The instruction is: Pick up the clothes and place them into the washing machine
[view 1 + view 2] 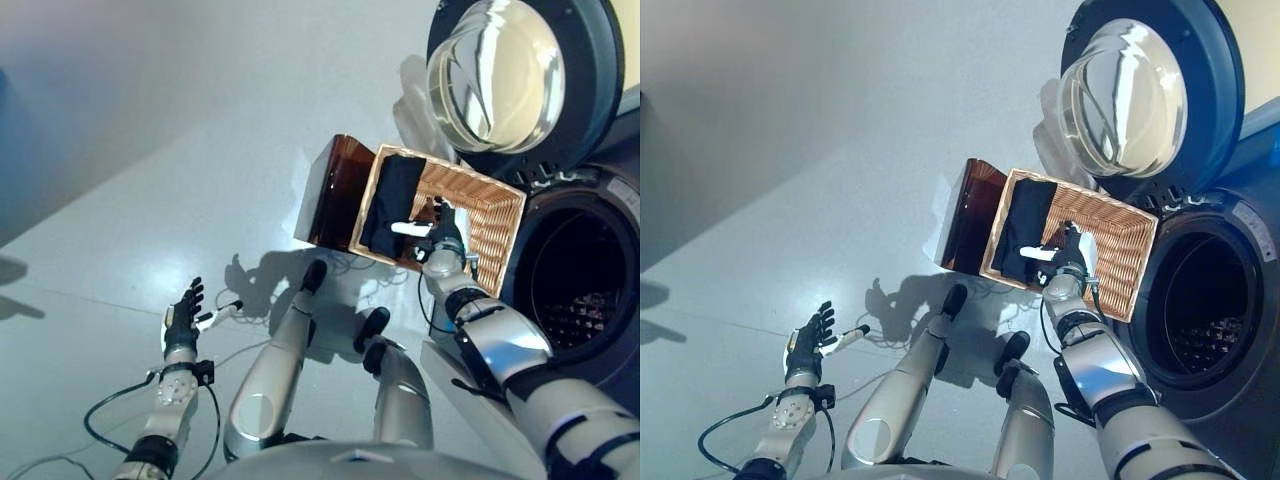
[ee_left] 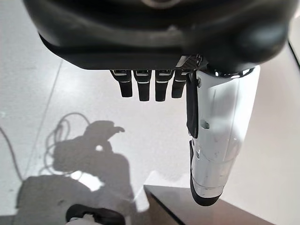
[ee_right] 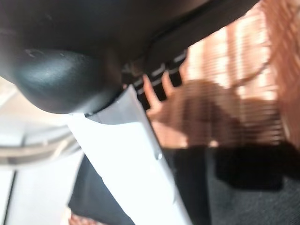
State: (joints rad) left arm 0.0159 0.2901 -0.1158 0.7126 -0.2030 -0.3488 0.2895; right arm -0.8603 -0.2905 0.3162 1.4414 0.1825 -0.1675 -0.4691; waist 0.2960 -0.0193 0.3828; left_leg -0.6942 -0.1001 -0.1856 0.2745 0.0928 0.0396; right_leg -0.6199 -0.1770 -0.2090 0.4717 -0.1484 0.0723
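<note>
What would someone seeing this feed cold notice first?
Probably the washing machine at the right, its round glass door swung wide open above the dark drum. Next, the wicker basket on a brown stand beside it, with a dark garment draped over its near-left end and the right hand reaching in, fingers open. The left hand hangs open over the bare floor at the far left, holding nothing.

A dark cloth (image 1: 392,205) lay crumpled in the wicker basket (image 1: 497,226), draped against its left inner wall and reaching the rim; the basket stood on a brown stand just before the washer (image 1: 1215,310); the washer's round door (image 1: 510,72) was swung fully open above the basket; its drum (image 1: 1200,310) gaped dark.
</note>
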